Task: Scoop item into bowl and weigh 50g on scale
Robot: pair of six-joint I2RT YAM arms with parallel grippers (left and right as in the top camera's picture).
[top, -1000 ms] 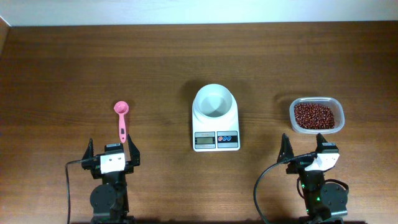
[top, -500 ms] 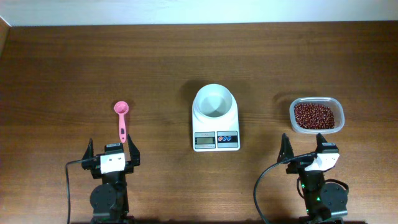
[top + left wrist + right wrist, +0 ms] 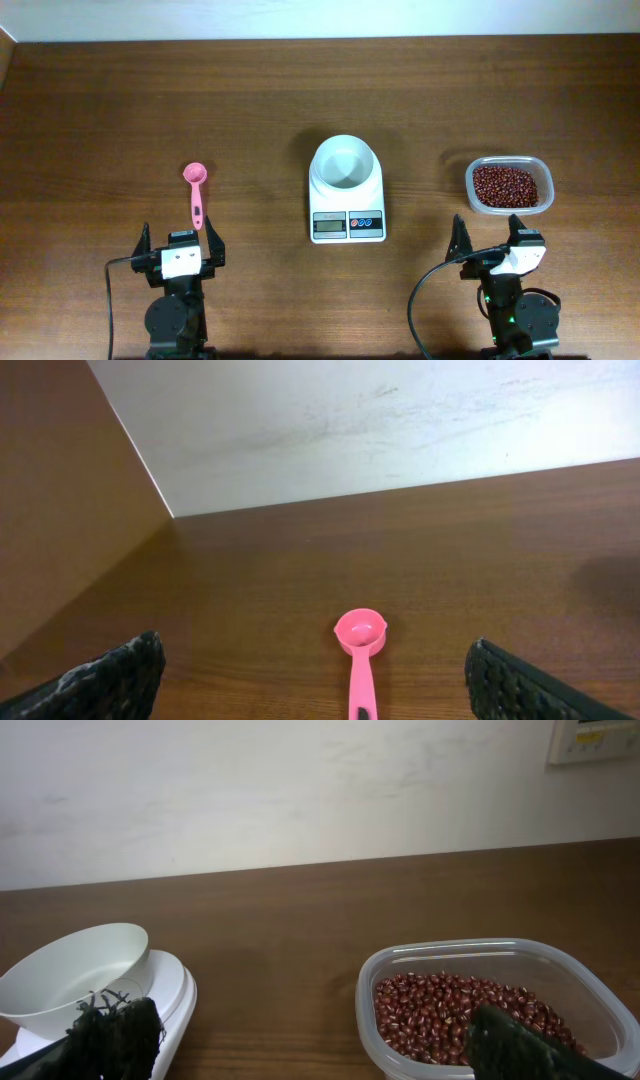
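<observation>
Loose beans (image 3: 509, 186) are heaped in the tub (image 3: 470, 186) right of the scale (image 3: 347, 226): light, rolling, easily spilled. The pink scoop (image 3: 196, 200) left of the scale is best gripped mid-handle; left gripper (image 3: 178, 236) and right gripper (image 3: 489, 228) are spread wide, empty

No legible text; scale display (image 3: 328, 226) and wall panel (image 3: 592, 738) too small.
</observation>
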